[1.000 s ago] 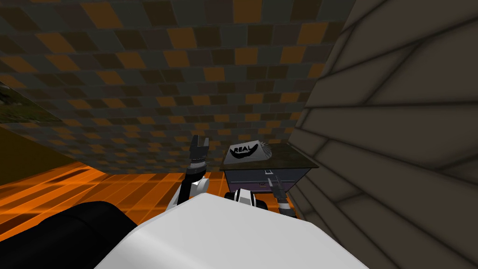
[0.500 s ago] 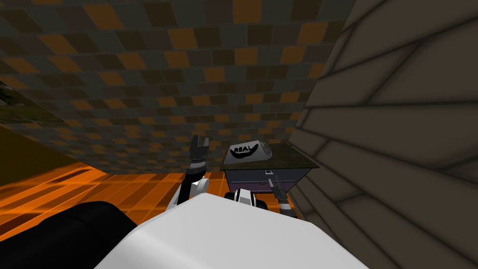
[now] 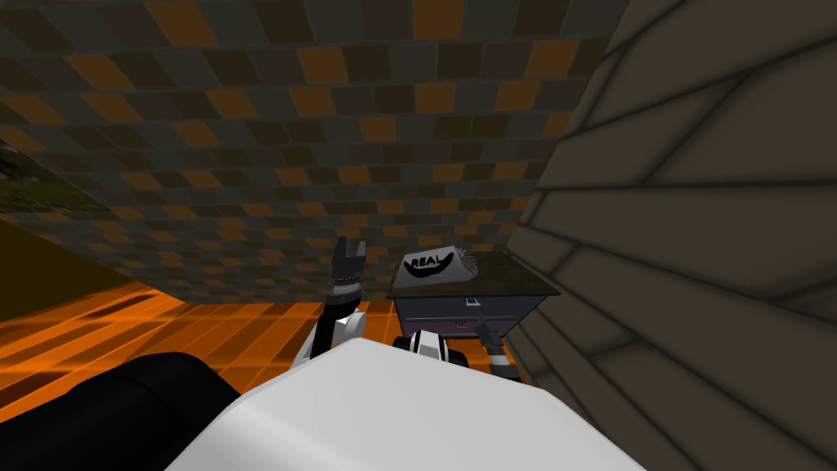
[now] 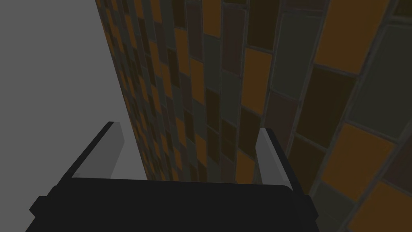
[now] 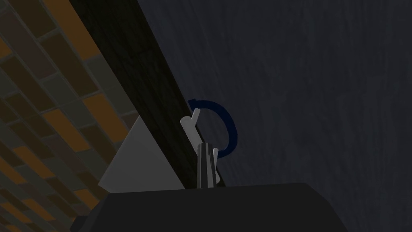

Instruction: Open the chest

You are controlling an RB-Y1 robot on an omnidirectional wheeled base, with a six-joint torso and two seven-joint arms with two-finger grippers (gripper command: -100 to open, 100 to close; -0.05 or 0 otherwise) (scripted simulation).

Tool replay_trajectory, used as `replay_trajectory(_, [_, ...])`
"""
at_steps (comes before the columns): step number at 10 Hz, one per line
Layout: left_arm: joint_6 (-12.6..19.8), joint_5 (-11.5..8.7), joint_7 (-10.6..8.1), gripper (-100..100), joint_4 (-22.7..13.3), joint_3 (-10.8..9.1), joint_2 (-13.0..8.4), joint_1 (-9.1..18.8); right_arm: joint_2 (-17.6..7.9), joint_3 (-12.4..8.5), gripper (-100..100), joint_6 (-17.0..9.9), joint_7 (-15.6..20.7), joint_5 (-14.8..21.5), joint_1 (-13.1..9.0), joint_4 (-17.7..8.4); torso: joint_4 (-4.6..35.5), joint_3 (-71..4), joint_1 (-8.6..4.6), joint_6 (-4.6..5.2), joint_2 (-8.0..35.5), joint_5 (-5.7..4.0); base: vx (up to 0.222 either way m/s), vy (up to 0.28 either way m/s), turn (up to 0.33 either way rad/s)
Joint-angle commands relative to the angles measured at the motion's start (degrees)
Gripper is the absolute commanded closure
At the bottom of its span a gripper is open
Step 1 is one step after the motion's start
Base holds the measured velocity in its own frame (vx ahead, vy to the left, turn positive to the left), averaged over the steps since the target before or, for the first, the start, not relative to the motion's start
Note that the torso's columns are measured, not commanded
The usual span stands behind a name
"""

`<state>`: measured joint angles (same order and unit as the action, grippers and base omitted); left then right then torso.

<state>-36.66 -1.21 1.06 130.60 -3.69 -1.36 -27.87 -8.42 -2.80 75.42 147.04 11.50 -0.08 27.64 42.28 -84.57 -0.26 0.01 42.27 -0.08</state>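
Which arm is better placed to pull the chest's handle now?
Right. The right gripper is shut right at the handle of the chest; the left gripper is open and raised, away from it.

Hemmed on the right by the grey panelled wall (image 3: 695,245), close against the chest (image 3: 458,309). Blocked ahead by the tiled wall (image 3: 327,123). Found free room above the orange floor (image 3: 163,327) on its left.

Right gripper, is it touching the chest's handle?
Not touching. The right wrist view shows the right gripper with fingers shut just short of the light grey handle of the chest.
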Motion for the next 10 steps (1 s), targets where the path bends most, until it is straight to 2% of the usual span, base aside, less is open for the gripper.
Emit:
replay_trajectory(1, [0.0,0.0,0.0,0,0.0,0.0,0.0,0.0,-1.6,-0.4,-100,-0.5,1.9,0.2,-0.4,0.2,0.0,0.0,0.25,-0.01,0.0,0.07,-0.008,0.071,-0.029])
replay_trajectory(2, [0.0,0.0,0.0,0,0.0,0.01,0.0,0.0,-1.6,-0.4,-100,-0.5,1.9,0.2,-0.4,0.2,0.0,0.0,0.62,0.0,0.0,0.17,-0.012,0.095,-0.031])
replay_trajectory(4, [0.0,0.0,0.0,0,0.0,0.02,0.0,0.0,-2.5,-0.7,-100,-0.8,3.1,0.4,-0.6,0.4,0.0,0.0,0.45,-0.01,0.0,0.13,-0.005,0.101,-0.011])
replay_trajectory(7, [0.0,0.0,0.0,0,0.0,0.01,0.0,0.0,-5.2,-1.4,-100,-1.7,6.2,0.8,-1.3,1.2,0.0,0.0,0.23,0.0,0.0,0.06,-0.002,0.099,-0.027])
replay_trajectory(9, [0.0,0.0,0.0,0,0.0,0.01,0.0,0.0,-5.2,-1.4,-100,-1.7,6.2,0.8,-1.3,1.2,0.0,0.0,0.23,-0.01,0.0,0.07,-0.001,0.064,0.0])
replay_trajectory(10, [0.0,0.0,0.0,0,0.0,0.01,0.0,0.0,-6.0,-1.6,-100,-1.8,7.9,1.0,-1.4,1.5,0.0,0.0,0.11,-0.01,0.0,0.04,0.0,0.039,-0.009])
